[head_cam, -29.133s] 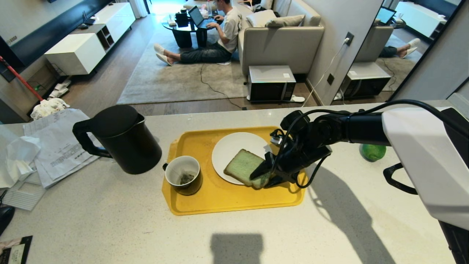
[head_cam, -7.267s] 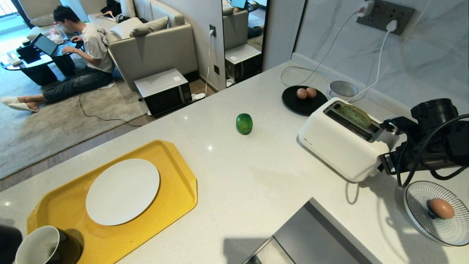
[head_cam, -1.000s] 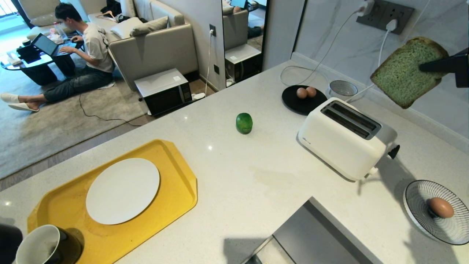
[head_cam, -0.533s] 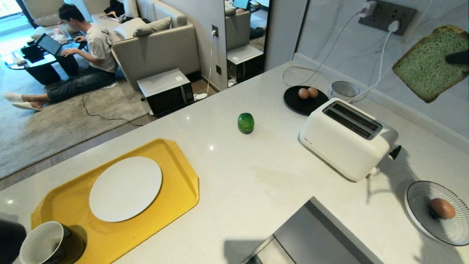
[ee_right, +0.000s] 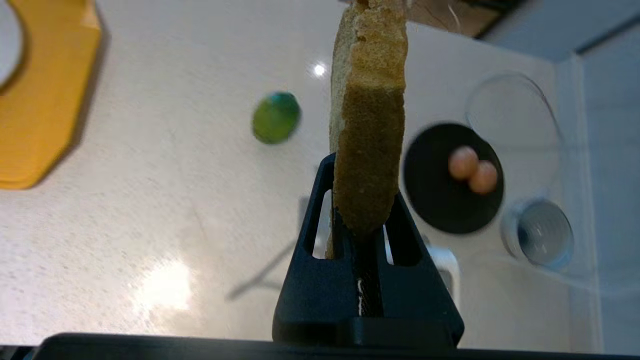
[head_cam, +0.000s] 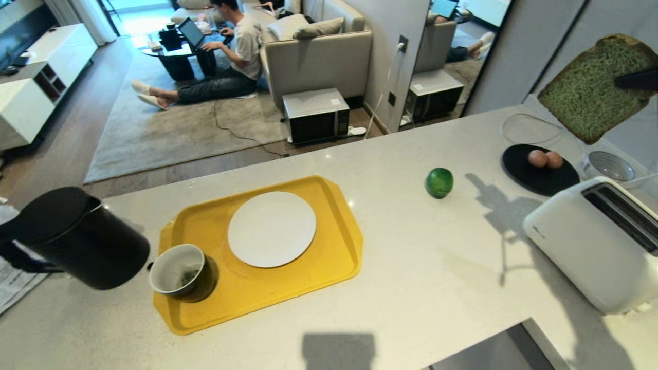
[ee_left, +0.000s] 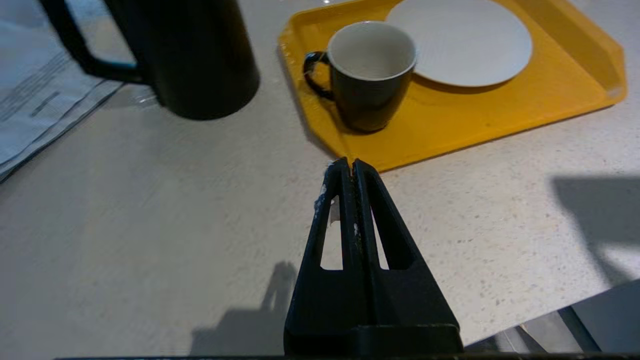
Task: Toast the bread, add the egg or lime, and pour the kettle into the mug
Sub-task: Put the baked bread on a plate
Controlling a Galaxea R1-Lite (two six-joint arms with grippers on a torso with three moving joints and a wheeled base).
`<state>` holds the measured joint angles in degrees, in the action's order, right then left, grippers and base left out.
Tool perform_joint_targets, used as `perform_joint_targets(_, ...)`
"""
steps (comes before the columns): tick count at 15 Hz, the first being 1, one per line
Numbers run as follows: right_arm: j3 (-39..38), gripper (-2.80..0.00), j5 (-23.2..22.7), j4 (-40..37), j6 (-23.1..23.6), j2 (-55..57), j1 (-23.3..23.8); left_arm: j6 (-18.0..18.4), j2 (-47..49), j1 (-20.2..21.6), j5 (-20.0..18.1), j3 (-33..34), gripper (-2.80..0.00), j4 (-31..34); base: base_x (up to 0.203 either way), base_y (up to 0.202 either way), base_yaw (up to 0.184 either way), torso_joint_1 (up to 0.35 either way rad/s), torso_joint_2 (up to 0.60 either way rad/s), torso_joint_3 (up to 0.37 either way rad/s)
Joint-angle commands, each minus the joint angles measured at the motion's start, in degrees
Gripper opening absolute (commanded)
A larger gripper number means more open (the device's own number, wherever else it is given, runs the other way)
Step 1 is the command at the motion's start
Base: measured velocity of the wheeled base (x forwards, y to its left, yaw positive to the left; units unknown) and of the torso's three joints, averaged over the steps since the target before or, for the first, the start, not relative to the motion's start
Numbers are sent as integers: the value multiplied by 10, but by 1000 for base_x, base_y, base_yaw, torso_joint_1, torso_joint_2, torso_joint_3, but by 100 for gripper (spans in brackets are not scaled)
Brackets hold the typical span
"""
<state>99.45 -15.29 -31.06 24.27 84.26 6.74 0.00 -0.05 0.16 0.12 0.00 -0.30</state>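
Home, open kitchen joined to living room. Pale speckled tabletop [head_cam: 411, 267] carries toaster [head_cam: 591, 246], kettle [head_cam: 77, 241], mug [head_cam: 180, 272], tray [head_cam: 257, 288] with plate [head_cam: 271, 228], eggs [head_cam: 545, 159] on dish. Beyond: sofa [head_cam: 318, 51], rug [head_cam: 169, 128], microwave [head_cam: 314, 115] on floor, person [head_cam: 226, 56] sitting with laptop at low table.

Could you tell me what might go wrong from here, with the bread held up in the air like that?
The right gripper pinches the bread only near one edge, high above the counter, so the slice could tear or slip and fall. The white plate on the yellow tray lies well to the left, and the lime sits loose between them, so a low carry might knock it rolling.
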Motion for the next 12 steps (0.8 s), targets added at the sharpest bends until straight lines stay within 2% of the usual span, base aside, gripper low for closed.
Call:
perform_joint_targets(1, -5, -280, -1, -2, 2, -3, 0, 0, 0, 0, 0, 1, -280, -1, 1, -8, 175, 9, -6, -4)
perform_joint_targets(9, -23, -280, -5, -2, 18, -4, -2, 0, 0, 0, 0, 1, -280, -1, 1, -8, 171, 2, 5, 3)
perform_joint_targets(12, -39, -280, -6, -2, 38, 0, -20, 0, 0, 0, 0, 1, -280, -1, -1, -6, 145, 5, 1, 4)
